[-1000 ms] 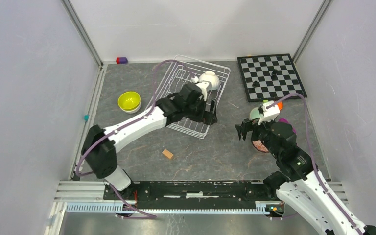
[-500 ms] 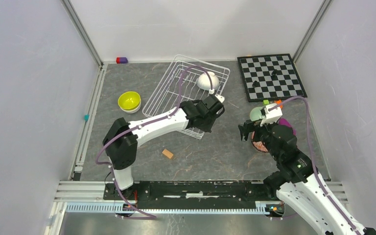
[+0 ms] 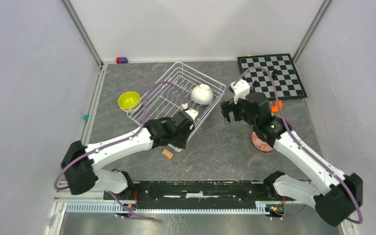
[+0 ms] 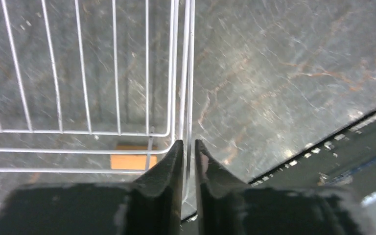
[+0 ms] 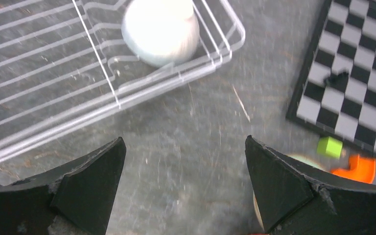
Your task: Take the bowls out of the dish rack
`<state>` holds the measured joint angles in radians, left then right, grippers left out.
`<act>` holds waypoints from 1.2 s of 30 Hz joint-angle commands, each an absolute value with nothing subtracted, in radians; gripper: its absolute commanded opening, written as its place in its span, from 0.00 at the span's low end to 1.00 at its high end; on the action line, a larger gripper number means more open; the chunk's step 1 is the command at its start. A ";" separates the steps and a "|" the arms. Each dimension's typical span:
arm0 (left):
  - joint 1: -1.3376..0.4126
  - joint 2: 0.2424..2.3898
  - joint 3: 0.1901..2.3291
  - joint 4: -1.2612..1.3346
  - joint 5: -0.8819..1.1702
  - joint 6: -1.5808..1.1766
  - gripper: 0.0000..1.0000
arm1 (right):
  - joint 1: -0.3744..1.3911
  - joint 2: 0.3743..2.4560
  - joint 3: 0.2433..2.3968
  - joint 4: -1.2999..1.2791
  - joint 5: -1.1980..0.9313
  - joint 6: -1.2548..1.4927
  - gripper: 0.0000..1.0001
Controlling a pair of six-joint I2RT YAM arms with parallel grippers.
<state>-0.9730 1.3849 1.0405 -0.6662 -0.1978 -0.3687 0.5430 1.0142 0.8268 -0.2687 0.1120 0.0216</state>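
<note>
The dish rack (image 3: 164,100) has swung round and slid toward the near left since a second ago. The left arm has pulled back with it, and the right arm has come away from the speckled pink bowl (image 3: 262,143) to the bare table just right of the rack. The rack sits skewed in the middle of the table. One white bowl (image 3: 202,94) lies tipped in its far right corner. The left gripper (image 4: 189,145) is pinched tight on the rim wire at the rack's near corner. The yellow-green bowl (image 3: 129,100) stands on the table just left of the rack. The right gripper (image 5: 184,141) hangs with its jaws spread wide and empty, between the rack and the chessboard (image 3: 270,76). A small orange block (image 3: 167,153) lies just beside the near corner.
</note>
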 commanded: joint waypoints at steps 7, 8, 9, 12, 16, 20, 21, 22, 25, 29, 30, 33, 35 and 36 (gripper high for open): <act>-0.975 1.082 0.923 -0.588 -0.140 -0.506 0.71 | 0.592 1.342 1.173 -0.259 -0.066 -0.256 0.98; -0.976 1.058 0.919 -0.582 -0.147 -0.514 0.73 | 0.604 1.366 1.198 -0.268 -0.055 -0.276 0.98; -0.974 1.029 0.912 -0.576 -0.158 -0.523 0.74 | 0.615 1.392 1.219 -0.268 -0.042 -0.298 0.98; -0.956 0.961 0.892 -0.566 -0.190 -0.559 0.75 | 0.632 1.463 1.275 -0.263 -0.028 -0.359 0.98; -0.871 0.944 0.888 -0.596 -0.164 -0.594 0.76 | 0.658 1.580 1.394 -0.306 -0.006 -0.441 0.98; -0.710 0.939 0.865 -0.598 -0.033 -0.617 0.77 | 0.678 1.704 1.511 -0.376 0.062 -0.515 0.98; -0.673 0.933 0.854 -0.597 -0.007 -0.622 0.78 | 0.682 1.735 1.535 -0.392 0.075 -0.531 0.98; -0.646 0.925 0.847 -0.594 0.007 -0.627 0.80 | 0.685 1.761 1.554 -0.402 0.084 -0.544 0.98; -0.578 0.904 0.830 -0.600 0.026 -0.632 0.85 | 0.691 1.828 1.588 -0.431 0.115 -0.574 0.98; -0.535 0.895 0.823 -0.606 0.011 -0.632 0.90 | 0.693 1.885 1.612 -0.436 0.142 -0.590 0.98; -0.528 0.897 0.823 -0.607 0.005 -0.632 0.91 | 0.693 1.900 1.617 -0.434 0.145 -0.592 0.98; -0.507 0.909 0.817 -0.611 -0.029 -0.642 0.94 | 0.694 1.944 1.633 -0.425 0.164 -0.599 0.98; -0.491 0.917 0.812 -0.611 -0.029 -0.646 0.94 | 0.694 1.975 1.646 -0.428 0.186 -0.604 0.98; -0.482 0.921 0.810 -0.612 -0.028 -0.646 0.94 | 0.695 1.992 1.653 -0.433 0.204 -0.609 0.98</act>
<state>-0.5106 0.9142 0.8177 -0.6228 -0.0200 -0.6090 0.6903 1.9491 1.5883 -0.4370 0.1425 -0.5797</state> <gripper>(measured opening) 0.935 0.982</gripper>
